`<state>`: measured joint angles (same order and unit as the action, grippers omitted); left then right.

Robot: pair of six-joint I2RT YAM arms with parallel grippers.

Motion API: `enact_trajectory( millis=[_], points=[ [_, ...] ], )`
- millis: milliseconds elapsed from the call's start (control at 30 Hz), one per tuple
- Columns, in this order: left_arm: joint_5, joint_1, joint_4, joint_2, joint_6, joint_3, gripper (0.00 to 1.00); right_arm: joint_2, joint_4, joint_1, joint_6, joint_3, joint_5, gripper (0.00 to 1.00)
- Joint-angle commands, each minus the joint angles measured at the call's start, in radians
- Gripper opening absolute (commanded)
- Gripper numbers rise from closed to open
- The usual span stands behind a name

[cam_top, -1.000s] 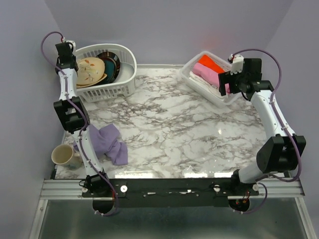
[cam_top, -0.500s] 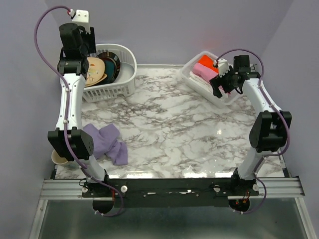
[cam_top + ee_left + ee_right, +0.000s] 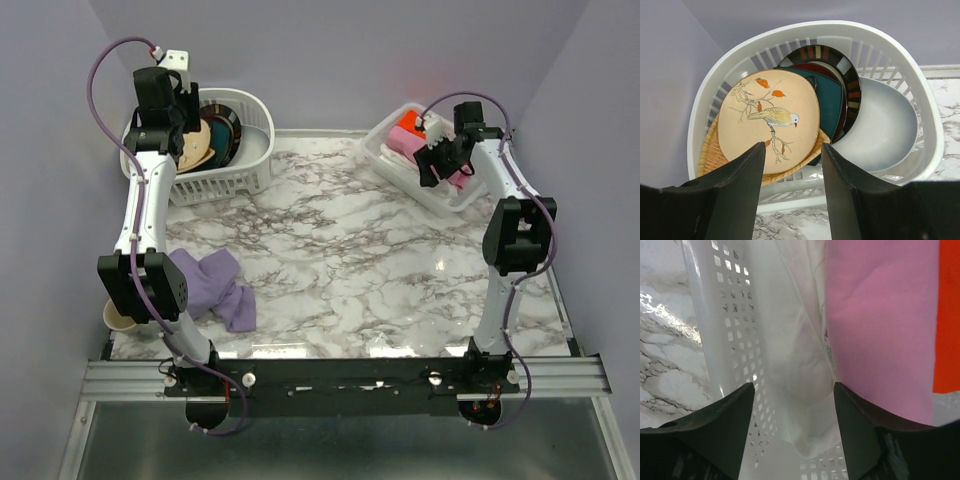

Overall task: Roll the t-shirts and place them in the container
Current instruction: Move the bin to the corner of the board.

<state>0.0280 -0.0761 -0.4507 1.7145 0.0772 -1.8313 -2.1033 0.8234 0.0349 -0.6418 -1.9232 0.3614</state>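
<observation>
A lavender-purple t-shirt [image 3: 212, 285] lies crumpled on the marble table near the front left, beside my left arm's lower link. Neither gripper touches it. My left gripper [image 3: 184, 124] hangs over the white plate basket [image 3: 250, 108] at the back left. In the left wrist view this gripper [image 3: 792, 152] is open, with nothing between its fingers. My right gripper [image 3: 432, 166] is at the back right, low over the white clothes basket [image 3: 398, 168]. In the right wrist view this gripper [image 3: 794, 392] is open, its fingers on either side of a white folded cloth [image 3: 795, 340].
The plate basket [image 3: 840, 27] holds a bird-painted plate [image 3: 770, 117], a dark striped plate [image 3: 847, 75] and a pale bowl [image 3: 885, 125]. In the clothes basket [image 3: 735, 340] a pink cloth [image 3: 875, 315] and an orange one [image 3: 950, 315] lie beside the white one. A cup [image 3: 118, 318] stands at the front left corner.
My left arm has risen and swung its wrist over the plate basket. My right gripper has moved left and down into the clothes basket.
</observation>
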Motion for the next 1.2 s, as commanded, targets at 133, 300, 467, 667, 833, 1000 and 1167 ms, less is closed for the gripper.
enact_trajectory(
  millis=[133, 300, 467, 667, 833, 1000, 1167],
  points=[
    [-0.027, 0.027, 0.006, -0.007, -0.017, -0.011, 0.58, -0.026, 0.056, 0.007, 0.107, 0.061, -0.061, 0.72],
    [-0.027, 0.045, 0.006, 0.002, -0.014, -0.037, 0.58, 0.08, 0.01, 0.007, 0.145, 0.061, -0.039, 0.78],
    [-0.027, 0.065, 0.007, 0.008, -0.011, -0.036, 0.58, 0.13, 0.04, 0.008, 0.148, 0.02, 0.056, 0.78],
    [-0.025, 0.073, 0.006, 0.011, -0.008, -0.026, 0.58, 0.128, 0.112, 0.043, 0.088, 0.087, 0.113, 0.78],
    [-0.022, 0.075, 0.006, 0.014, -0.011, -0.022, 0.59, 0.077, 0.125, 0.074, 0.09, 0.118, 0.067, 0.79],
    [-0.023, 0.073, 0.007, 0.017, -0.014, -0.028, 0.59, 0.016, 0.082, 0.086, 0.108, 0.102, -0.047, 0.73],
    [-0.023, 0.101, 0.006, 0.014, -0.013, -0.025, 0.59, 0.005, -0.027, 0.085, 0.26, 0.131, -0.214, 0.57]
  ],
)
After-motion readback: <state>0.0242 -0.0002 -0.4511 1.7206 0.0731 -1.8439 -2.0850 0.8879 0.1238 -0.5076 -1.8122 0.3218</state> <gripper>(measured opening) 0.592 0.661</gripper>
